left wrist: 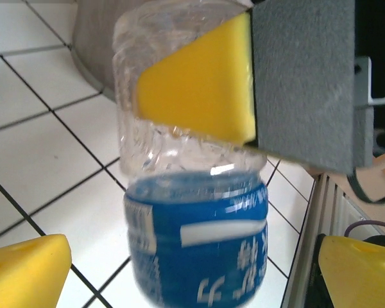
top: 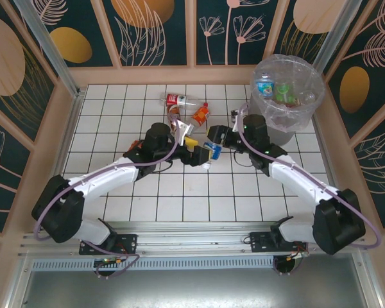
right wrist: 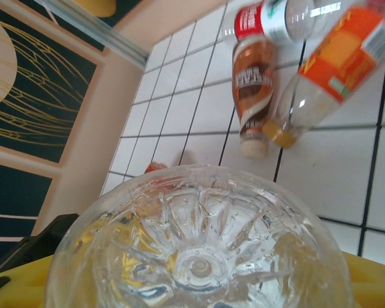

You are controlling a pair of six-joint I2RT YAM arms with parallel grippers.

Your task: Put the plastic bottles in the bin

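Left gripper (left wrist: 194, 273): jaws held wide apart, nothing gripped.
Right gripper (right wrist: 202, 282): clamped on blue-label bottle (left wrist: 199, 247).
Bin (top: 263, 122): bottles contained.

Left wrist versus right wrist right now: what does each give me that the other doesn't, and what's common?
Left wrist: blue label of the bottle, the right gripper's yellow pad pressed on its clear body, the left gripper open around it. Right wrist: its ribbed base, plus red-labelled, brown-labelled and orange-labelled bottles lying on the tiles. Shared: that one bottle and the white tiles.
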